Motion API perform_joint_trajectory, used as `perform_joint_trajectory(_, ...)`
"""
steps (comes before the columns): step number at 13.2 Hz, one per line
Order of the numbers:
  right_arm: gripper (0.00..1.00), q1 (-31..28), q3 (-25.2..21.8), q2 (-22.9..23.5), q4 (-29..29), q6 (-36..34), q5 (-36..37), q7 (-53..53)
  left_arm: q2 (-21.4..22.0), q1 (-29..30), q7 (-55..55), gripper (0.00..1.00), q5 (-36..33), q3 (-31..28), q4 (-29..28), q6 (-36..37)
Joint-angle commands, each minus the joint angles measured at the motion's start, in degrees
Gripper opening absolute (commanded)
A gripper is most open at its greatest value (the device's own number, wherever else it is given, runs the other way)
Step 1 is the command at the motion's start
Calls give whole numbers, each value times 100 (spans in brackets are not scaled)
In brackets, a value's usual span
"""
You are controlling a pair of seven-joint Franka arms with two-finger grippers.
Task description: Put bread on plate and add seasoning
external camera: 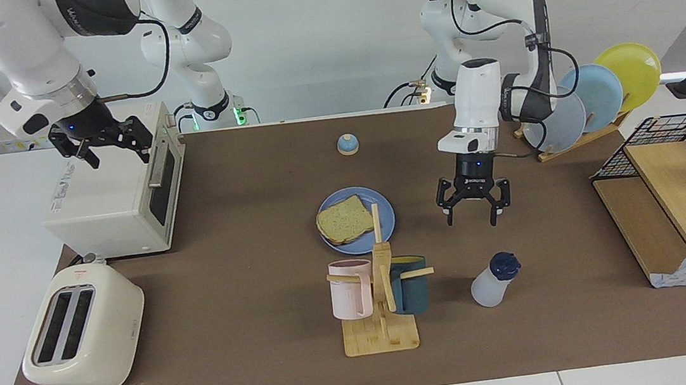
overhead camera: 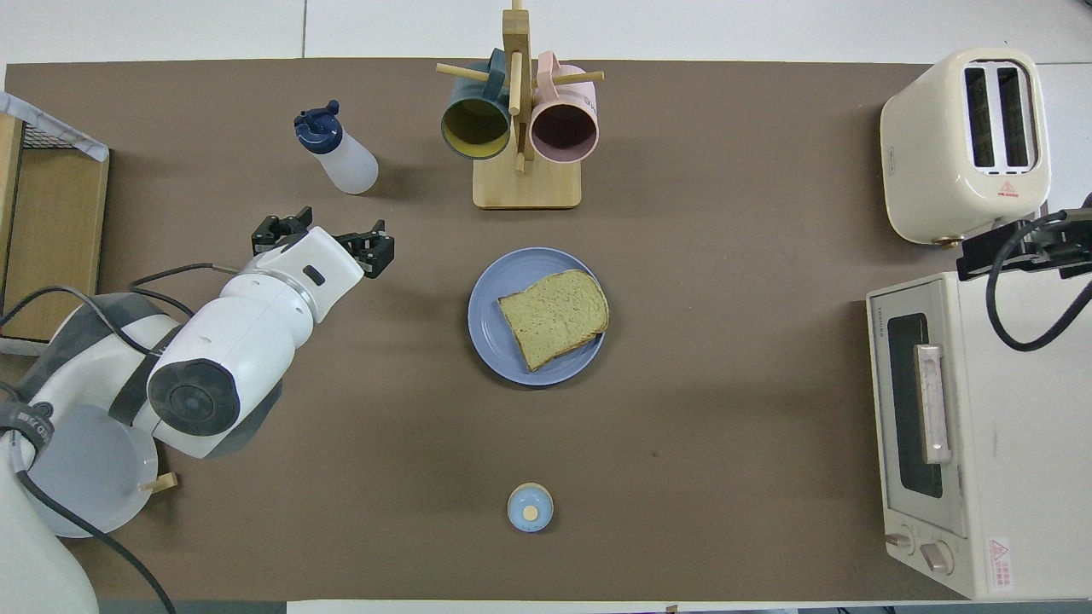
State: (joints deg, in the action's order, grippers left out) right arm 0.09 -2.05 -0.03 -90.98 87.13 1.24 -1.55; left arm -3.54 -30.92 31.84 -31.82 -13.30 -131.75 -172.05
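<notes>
The bread [external camera: 344,219] lay flat on the blue plate [external camera: 385,229] at mid-table. The seasoning bottle [external camera: 494,280] stood on the brown mat, farther from the robots than the plate, beside the mug rack [external camera: 381,316] and toward the left arm's end of the table. The left gripper [external camera: 474,209] hung empty above the mat, its fingers spread apart, between plate and bottle. The right gripper [external camera: 116,149] waited, fingers spread and empty, above the toaster oven [external camera: 108,204].
</notes>
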Motion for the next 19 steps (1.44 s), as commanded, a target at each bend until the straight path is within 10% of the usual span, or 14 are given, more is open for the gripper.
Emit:
perform_joint_trajectory(1, 100, -53, 11, -120, -148, 58, -36, -74, 502, -352, -29, 100, 26, 2, 192, 1353)
perform_joint_trajectory(9, 100, -53, 11, -120, -148, 58, -36, -83, 688, -618, -1887, 100, 2167, -50, 2387, 5027)
perform_joint_trajectory(13, 100, -53, 11, -120, -148, 58, -36, -83, 670, 470, -3567, 100, 2865, -50, 3233, 6418)
perform_joint_trajectory(19, 100, -53, 11, -120, -148, 58, -36, -83, 908, 1113, -4107, 100, 2848, -42, 3147, 6869)
